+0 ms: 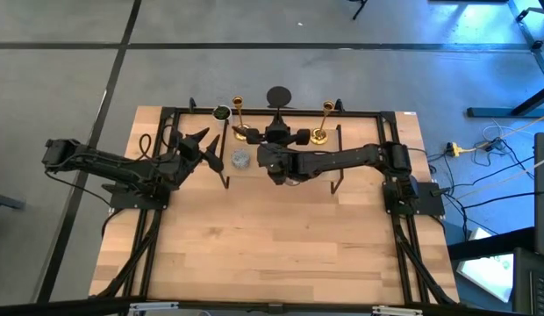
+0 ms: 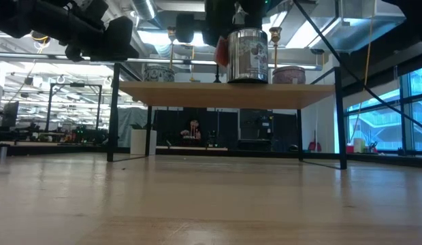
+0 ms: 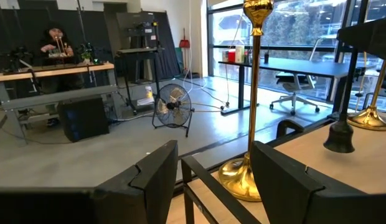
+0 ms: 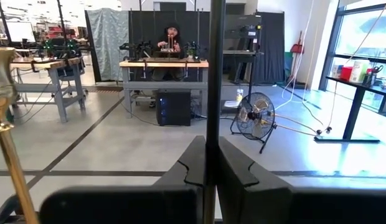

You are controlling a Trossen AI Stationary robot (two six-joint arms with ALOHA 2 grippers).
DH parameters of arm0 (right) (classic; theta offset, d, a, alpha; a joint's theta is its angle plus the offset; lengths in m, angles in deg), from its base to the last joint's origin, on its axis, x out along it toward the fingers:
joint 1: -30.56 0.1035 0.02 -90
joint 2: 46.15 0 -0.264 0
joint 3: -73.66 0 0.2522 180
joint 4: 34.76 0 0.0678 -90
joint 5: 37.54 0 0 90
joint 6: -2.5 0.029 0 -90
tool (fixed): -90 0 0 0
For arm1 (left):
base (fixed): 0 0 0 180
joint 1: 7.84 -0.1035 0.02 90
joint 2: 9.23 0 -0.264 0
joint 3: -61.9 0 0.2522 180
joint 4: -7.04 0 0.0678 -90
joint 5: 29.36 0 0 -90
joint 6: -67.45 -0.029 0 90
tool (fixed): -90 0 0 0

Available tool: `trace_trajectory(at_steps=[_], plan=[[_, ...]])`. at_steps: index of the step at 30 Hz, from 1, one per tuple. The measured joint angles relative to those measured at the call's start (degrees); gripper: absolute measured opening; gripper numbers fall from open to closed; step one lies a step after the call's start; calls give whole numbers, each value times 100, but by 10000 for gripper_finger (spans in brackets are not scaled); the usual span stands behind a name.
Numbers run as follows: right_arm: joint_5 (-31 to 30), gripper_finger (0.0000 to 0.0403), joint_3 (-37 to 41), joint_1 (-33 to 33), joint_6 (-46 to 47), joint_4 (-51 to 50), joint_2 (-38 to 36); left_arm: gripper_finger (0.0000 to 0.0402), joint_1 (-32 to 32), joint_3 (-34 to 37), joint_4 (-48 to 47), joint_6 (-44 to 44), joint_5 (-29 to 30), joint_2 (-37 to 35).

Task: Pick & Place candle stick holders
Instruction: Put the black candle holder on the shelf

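1. We see the bench (image 1: 281, 254) carrying both candle stick holders (image 1: 239, 121) upright along its far edge.
2. Our left gripper (image 3: 211, 180), jaws spread, faces the nearer one, lined up to grasp.
3. Our right gripper (image 4: 205, 171), jaws closed on a thin black stem, waits between them.

Shiny gold on both candlesticks (image 1: 239, 120) (image 1: 324, 122), stems and flared bases alike. Pale wood grain in strips across the table (image 1: 272, 246), black on its frame and on both arms. Dull silver on the tin (image 1: 241, 159).
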Motion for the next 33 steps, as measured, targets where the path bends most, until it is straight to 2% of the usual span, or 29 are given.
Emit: trace_trajectory(at_steps=[33], plan=[[0, 14, 4, -2, 377, -458, 42, 196, 0, 2, -66, -1, -116, 0]])
